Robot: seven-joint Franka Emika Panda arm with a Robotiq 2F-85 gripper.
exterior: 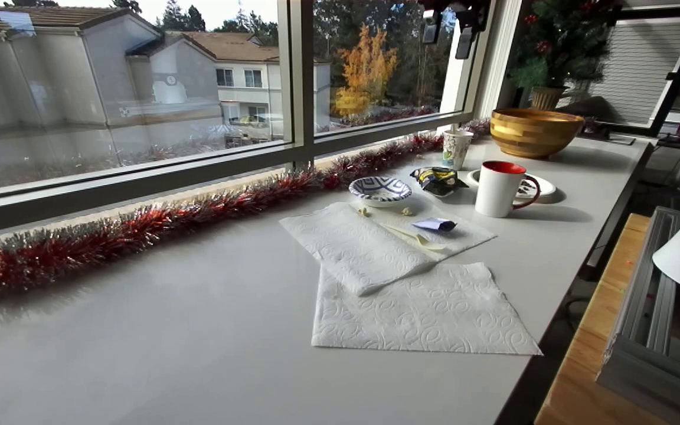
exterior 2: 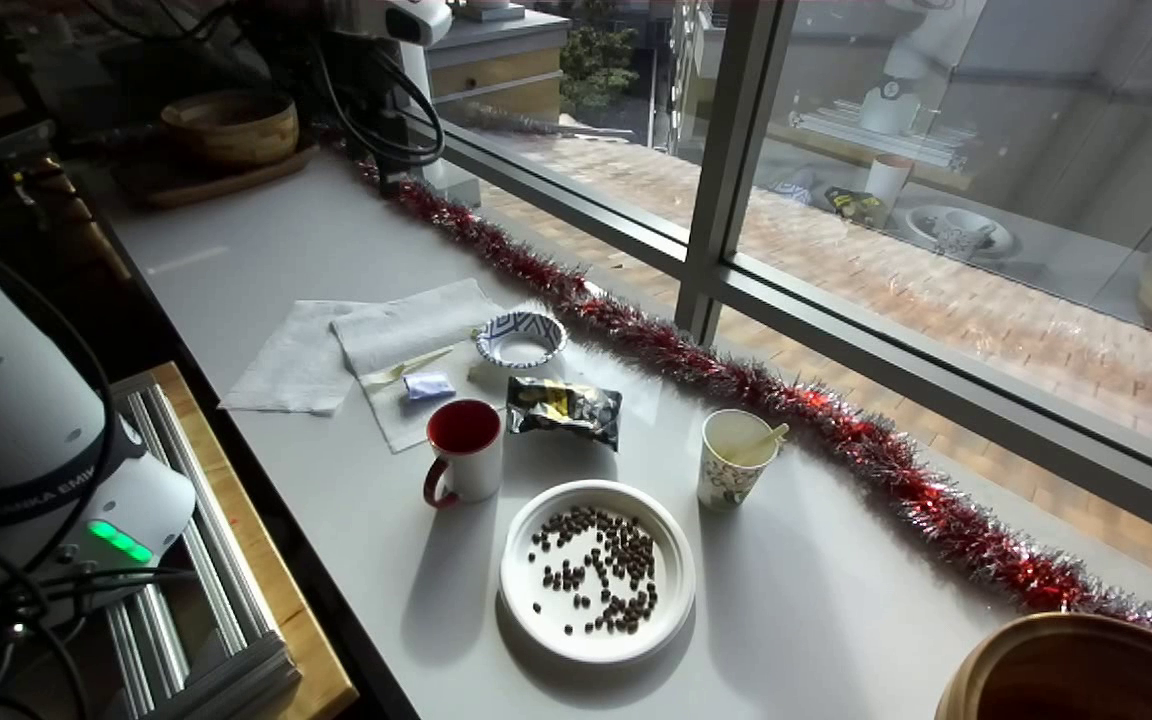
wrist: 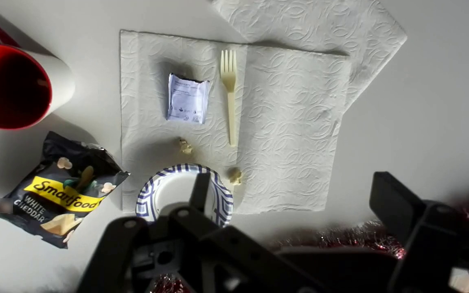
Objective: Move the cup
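Observation:
A white mug with a red inside and red handle stands upright on the table; it also shows in an exterior view and at the left edge of the wrist view. A patterned paper cup stands upright nearer the window; it also shows in an exterior view, with a pale utensil in it. The paper cup is out of the wrist view. My gripper hangs high above the table. In the wrist view the gripper is open, fingers wide apart, with nothing between them.
A plate of dark beans stands beside the mug. A black snack bag, a patterned paper bowl, paper towels, a fork and a small packet lie near. Tinsel lines the window. A wooden bowl stands farther along.

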